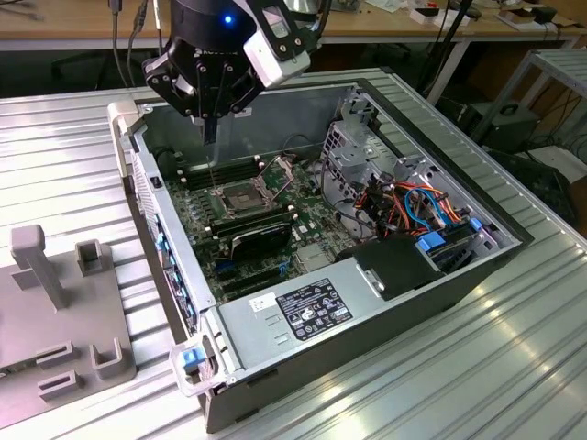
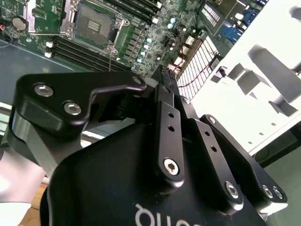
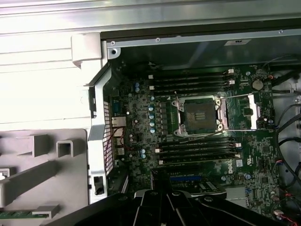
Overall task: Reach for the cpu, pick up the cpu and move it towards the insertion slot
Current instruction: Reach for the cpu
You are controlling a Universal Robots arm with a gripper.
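- Exterior view first: everything sits on a ribbed aluminium table that runs right across the frame. An open desktop case lies on its side in the middle of it.
- Room behind, along the top edge: a wooden workbench with cables hanging off it, plus a metal shelf in the upper right corner. It's pretty dark under the bench.
- Lower left of the frame is a grey parts fixture with pegs and pockets, resting on the table just beside the case.
- Upper middle of the frame, the gripper hangs over the motherboard with a blue light glowing on its body. The fingers are pinched in narrow, tips pretty much together, and the second wrist view shows the gripper the same way. The cpu is not between them.
- The insertion slot is centre-left of the frame, below the gripper tips and apart from them. Its dark centre is bare and its retention plate is flipped up.
- First wrist view has the insertion slot sitting between two banks of memory slots.
- Right half of the case holds a drive cage and orange and blue cables. The power supply is along the near edge.
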